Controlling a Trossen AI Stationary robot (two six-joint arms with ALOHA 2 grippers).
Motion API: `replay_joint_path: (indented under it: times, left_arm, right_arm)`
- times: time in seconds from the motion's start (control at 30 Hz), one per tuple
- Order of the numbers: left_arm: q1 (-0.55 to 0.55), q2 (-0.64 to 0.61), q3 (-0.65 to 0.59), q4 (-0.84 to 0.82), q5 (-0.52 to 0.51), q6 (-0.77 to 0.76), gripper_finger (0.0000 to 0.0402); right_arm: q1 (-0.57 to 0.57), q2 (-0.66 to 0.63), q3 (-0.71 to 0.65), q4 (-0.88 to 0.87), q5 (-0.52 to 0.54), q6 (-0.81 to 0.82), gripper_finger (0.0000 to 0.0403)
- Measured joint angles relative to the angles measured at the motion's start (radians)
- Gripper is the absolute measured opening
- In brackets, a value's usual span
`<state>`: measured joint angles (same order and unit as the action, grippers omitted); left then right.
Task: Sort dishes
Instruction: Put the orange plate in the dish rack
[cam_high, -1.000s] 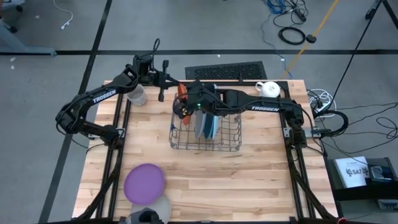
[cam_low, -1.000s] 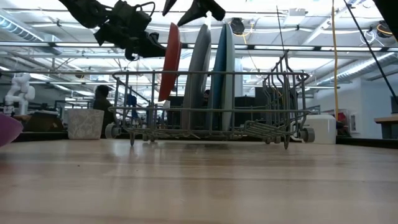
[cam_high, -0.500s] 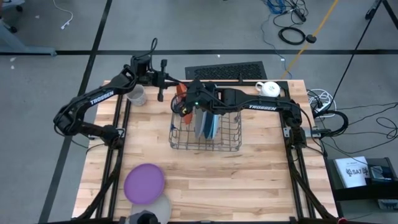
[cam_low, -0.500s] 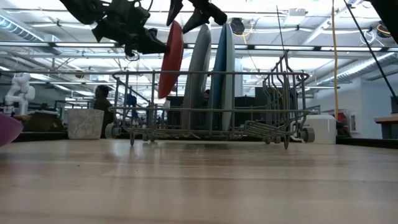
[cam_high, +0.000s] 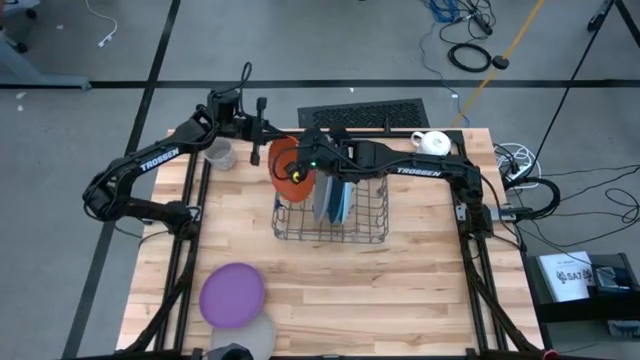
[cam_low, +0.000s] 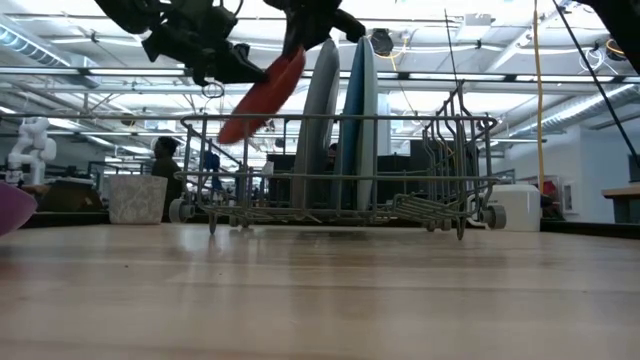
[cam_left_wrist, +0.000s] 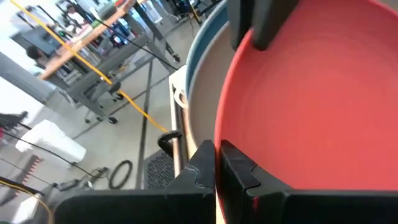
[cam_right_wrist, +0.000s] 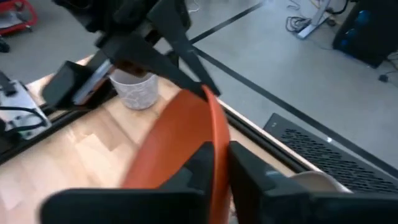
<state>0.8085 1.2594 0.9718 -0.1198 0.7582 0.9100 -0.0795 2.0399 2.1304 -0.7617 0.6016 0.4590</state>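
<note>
The wooden table (cam_high: 400, 270) is carrying a wire dish rack (cam_high: 333, 215) near its far middle, and that's where most of the action is happening. Both arms are reaching over the rack's left end. A grey plate (cam_low: 316, 125) and a blue plate (cam_low: 357, 120) are standing upright in the rack side by side. The orange plate (cam_high: 285, 163) is tilting up and out over the rack's left edge, with both claws pinching its rim: the right gripper (cam_right_wrist: 221, 163) is closing on one edge of it, and the left gripper (cam_left_wrist: 217, 165) is clamping the same edge close by. Down at the near left of the table, a purple plate (cam_high: 232, 292) is lying flat, overlapping a whitish plate (cam_high: 258, 335). A grey mug (cam_high: 220, 154) is sitting by the far left corner, a white mug (cam_high: 433, 143) far right.
</note>
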Motion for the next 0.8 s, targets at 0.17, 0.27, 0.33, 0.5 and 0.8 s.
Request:
replay_joint_path:
  times: [0.17,0.27,0.33,0.5,0.8]
  left_arm:
    - [-0.002,0.0,0.0,-0.007,-0.004,-0.002,0.0]
    - [-0.003,0.0,0.0,-0.006,-0.004,-0.001,0.0]
    - [-0.004,0.0,0.0,-0.006,-0.008,0.003,0.0]
    - [-0.006,0.0,0.0,0.001,-0.031,-0.031,0.0011]
    - [-0.009,0.0,0.002,0.03,-0.064,-0.029,0.0049]
  right_arm:
    - [0.003,0.002,0.0,-0.018,0.02,-0.004,0.0011]
    - [0.012,0.002,0.0,-0.025,0.038,-0.004,0.0009]
    - [0.015,0.002,0.0,-0.024,0.046,-0.004,0.0008]
    - [0.027,0.004,0.0,-0.02,0.084,-0.02,0.0006]
    - [0.045,0.005,-0.002,0.014,0.117,-0.041,0.0003]
